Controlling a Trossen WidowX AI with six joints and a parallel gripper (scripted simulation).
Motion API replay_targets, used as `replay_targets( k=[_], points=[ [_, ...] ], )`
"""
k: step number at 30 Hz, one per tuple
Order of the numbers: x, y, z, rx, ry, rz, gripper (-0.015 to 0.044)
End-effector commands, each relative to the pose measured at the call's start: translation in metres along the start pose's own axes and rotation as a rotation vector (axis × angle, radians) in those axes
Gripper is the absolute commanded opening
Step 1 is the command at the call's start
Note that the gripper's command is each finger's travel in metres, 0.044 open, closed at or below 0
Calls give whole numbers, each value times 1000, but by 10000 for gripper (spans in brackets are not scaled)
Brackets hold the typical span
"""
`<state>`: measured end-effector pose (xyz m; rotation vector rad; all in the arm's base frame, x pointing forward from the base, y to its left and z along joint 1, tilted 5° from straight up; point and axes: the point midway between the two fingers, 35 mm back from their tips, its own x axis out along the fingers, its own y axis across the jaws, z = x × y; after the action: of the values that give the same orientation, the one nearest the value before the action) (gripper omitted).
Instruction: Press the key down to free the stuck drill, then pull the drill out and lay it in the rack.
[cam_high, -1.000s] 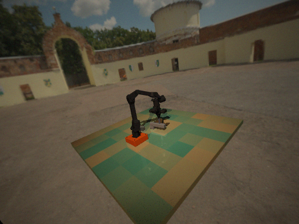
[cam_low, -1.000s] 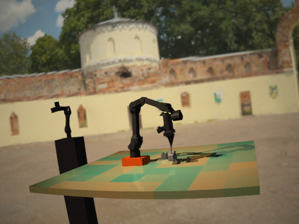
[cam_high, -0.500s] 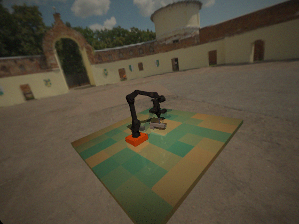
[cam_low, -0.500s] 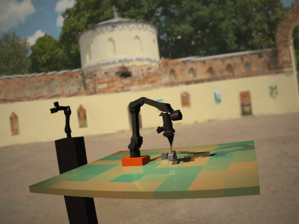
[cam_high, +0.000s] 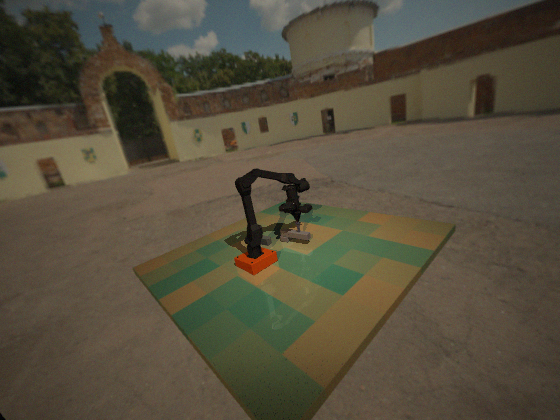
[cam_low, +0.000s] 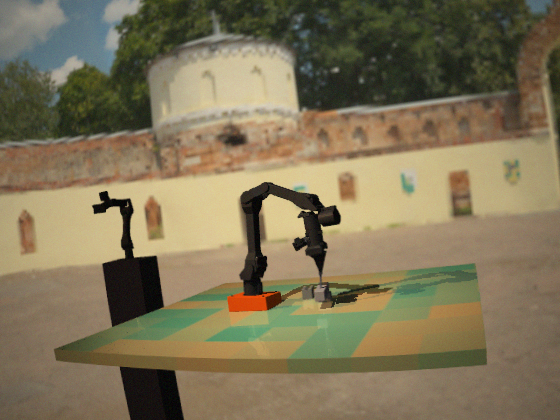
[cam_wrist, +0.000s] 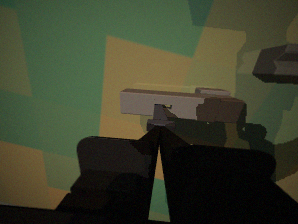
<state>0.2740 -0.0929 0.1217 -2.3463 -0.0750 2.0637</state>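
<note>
My gripper (cam_high: 298, 219) (cam_low: 320, 268) (cam_wrist: 159, 129) is shut with nothing between its fingers and points down. The key (cam_high: 298, 227) (cam_low: 321, 281) (cam_wrist: 161, 122) is a thin grey wedge with a wider head, upright at the slot of a long grey block (cam_high: 303, 236) (cam_low: 322, 293) (cam_wrist: 145, 103). My fingertips appear to meet the key's head from above; they partly hide it in the wrist view. The drill cannot be told apart from the block and the shadows. A separate darker grey block (cam_high: 266, 241) (cam_low: 307, 293) (cam_wrist: 276, 64), apparently the rack, lies nearer the arm's base.
The arm stands on an orange base (cam_high: 256, 261) (cam_low: 254, 302) on a green and tan patchwork table (cam_high: 320, 350) (cam_low: 270, 352). The arm's shadow falls over the blocks' area. A second dark arm on a black pedestal (cam_low: 132, 285) stands beyond the table in the exterior view.
</note>
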Motion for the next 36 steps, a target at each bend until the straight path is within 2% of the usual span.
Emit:
replay_targets(
  k=[1, 36],
  points=[
    [16, 1, 8, 4, -48, -9, 0],
    [28, 2, 9, 4, -48, -9, 0]
  ],
)
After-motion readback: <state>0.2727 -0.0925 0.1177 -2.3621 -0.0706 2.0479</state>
